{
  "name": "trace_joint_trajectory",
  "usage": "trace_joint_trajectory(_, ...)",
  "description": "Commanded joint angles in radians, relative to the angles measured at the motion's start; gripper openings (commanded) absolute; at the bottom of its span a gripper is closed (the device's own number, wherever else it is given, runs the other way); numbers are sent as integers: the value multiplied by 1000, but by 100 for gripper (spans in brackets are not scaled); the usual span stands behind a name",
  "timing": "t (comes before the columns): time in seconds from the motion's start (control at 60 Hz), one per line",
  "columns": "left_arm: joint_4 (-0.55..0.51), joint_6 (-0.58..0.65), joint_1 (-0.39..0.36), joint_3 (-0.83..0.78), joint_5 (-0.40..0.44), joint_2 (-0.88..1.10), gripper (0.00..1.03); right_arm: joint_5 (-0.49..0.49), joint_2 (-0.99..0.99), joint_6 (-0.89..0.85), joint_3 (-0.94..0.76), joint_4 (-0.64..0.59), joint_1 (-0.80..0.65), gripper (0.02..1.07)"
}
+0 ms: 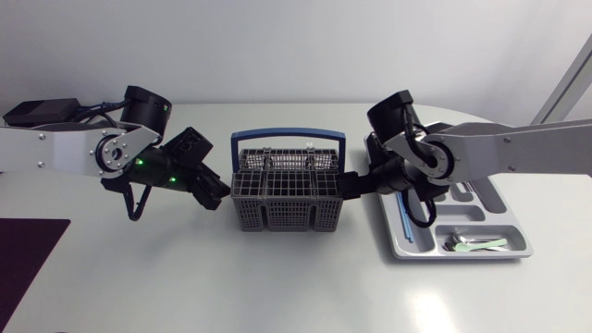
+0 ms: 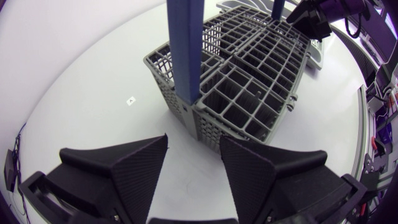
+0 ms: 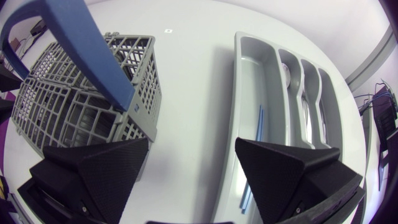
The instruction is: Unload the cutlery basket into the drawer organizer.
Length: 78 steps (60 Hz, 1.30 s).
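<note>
The left gripper [image 2: 193,149] is about half open with nothing between its fingers, just before a corner of the grey cutlery basket [image 2: 249,81], whose blue handle [image 2: 185,50] rises ahead of it. The right gripper [image 3: 193,152] is wide open and empty, with one finger by the basket's other side and the other over the edge of the grey drawer organizer [image 3: 252,74]. This organizer holds thin blue sticks [image 3: 258,124] and spoons [image 3: 305,109].

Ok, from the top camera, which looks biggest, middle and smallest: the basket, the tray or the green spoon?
1. The tray, even though my right arm hides part of it.
2. The basket.
3. The spoon, by far the smallest.
</note>
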Motion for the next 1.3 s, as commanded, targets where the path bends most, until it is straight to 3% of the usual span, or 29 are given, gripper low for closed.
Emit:
trace_joint_trajectory(0.0, 4, 29, 22, -38, 16, -49, 61, 2, -70, 1, -42, -1, 0, 102)
trace_joint_trajectory(0.267, -41, 41, 95, -84, 48, -186, 62, -1, -320, -63, -102, -55, -29, 102)
trace_joint_trajectory(0.333, -50, 38, 107, -107, 51, -243, 66, -6, -381, -86, -124, -61, -43, 102)
trace_joint_trajectory(0.417, -59, 32, 114, -129, 52, -306, 75, -9, -440, -106, -145, -69, -57, 102)
trace_joint_trajectory(0.483, -64, 14, 120, -146, 52, -361, 101, -11, -492, -125, -170, -69, -65, 102)
trace_joint_trajectory(0.667, -67, -16, 141, -193, 48, -494, 100, -24, -624, -169, -233, -72, -95, 102)
trace_joint_trajectory(0.967, -37, -114, 301, -251, 48, -669, 100, -89, -805, -244, -357, -46, -224, 102)
trace_joint_trajectory(1.283, -44, -141, 288, -339, -1, -824, 100, -106, -961, -270, -460, -1, -273, 102)
